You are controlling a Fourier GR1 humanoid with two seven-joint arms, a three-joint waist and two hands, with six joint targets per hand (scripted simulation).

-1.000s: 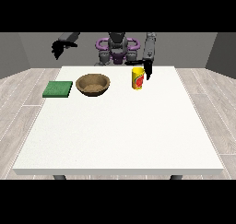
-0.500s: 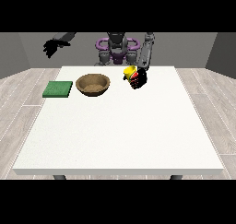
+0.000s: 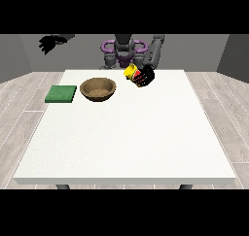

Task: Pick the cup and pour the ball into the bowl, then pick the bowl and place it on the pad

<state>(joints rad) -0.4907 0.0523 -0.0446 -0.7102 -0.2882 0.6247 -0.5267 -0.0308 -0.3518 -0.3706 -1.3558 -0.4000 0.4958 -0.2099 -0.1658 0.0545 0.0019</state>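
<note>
front view, yellow cup with red markings, tilted, in hand

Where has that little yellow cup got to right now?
In the front view the yellow cup is lifted off the table, tilted, held in the hand at the view's right. It hangs just right of the brown bowl, near the table's far edge.

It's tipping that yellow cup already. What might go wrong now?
The yellow cup, held tilted by the hand at the view's right, is beside the bowl, not above it, so the ball could land on the table and roll away. Moving closer, the hand might nudge the bowl.
</note>
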